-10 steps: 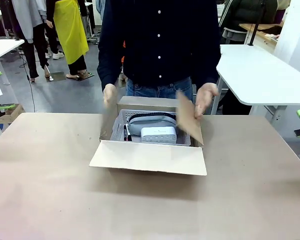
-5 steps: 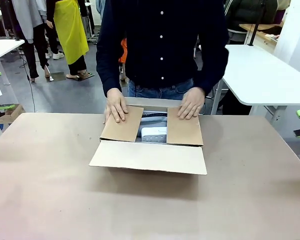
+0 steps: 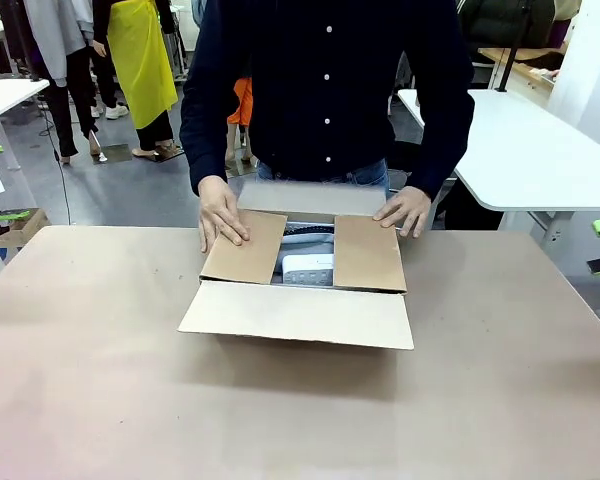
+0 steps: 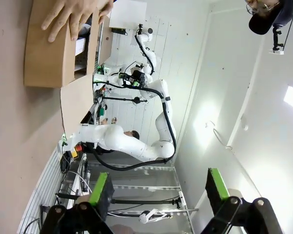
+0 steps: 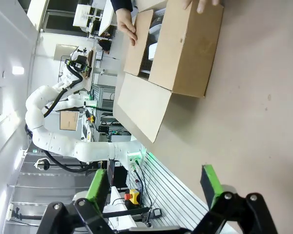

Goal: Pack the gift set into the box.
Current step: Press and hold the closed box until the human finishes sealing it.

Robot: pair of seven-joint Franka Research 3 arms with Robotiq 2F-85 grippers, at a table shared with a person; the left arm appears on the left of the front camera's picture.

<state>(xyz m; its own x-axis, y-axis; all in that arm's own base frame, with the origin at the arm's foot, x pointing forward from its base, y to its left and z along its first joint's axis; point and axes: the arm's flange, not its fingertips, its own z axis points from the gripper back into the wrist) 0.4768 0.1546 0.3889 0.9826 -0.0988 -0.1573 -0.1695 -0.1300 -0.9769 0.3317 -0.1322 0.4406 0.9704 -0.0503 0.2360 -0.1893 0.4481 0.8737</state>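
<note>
While a person rests hands on folded side flaps | gift set inside box | left fingers wide, empty; right fingers wide, empty

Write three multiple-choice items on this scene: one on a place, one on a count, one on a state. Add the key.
1. Where is the white block relative to the box?
A) beside it B) inside it C) on top of its flaps
2. How many side flaps are folded in over the opening?
A) none B) one C) two
3. The near flap is:
A) open, sticking out toward the robot B) folded shut C) torn off

Key: 1B, it shows through the gap between the side flaps; 2C, both lie flat over the opening; 3A, it juts outward, off the opening.
</note>
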